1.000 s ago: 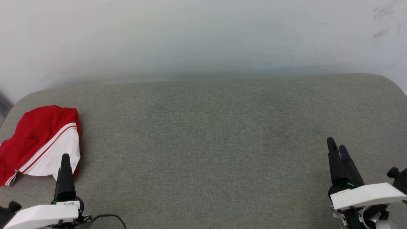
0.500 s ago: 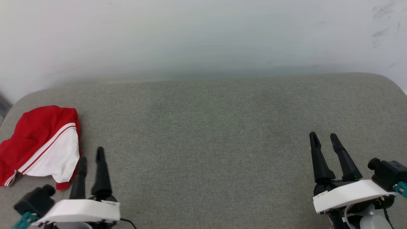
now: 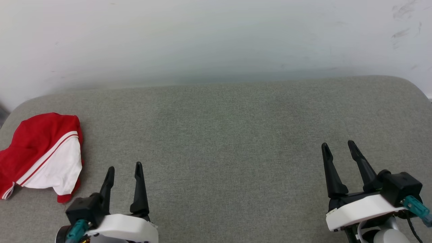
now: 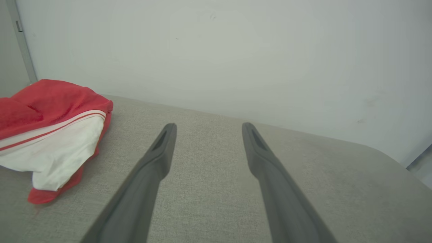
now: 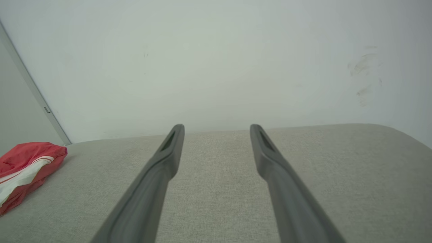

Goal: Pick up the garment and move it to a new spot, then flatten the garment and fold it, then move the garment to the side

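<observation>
left claw [image 3: 124,166], released like right claw [image 3: 338,144], swings off the garment [image 3: 40,148] at nine o'clock; set-aside looks done.

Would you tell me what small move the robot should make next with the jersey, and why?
Probably keep swinging the left gripper rightward, away from the red-and-white jersey: it lies bunched at the left end of the grey cushion, unheld, and both open grippers are empty; the right gripper is far off.
</observation>
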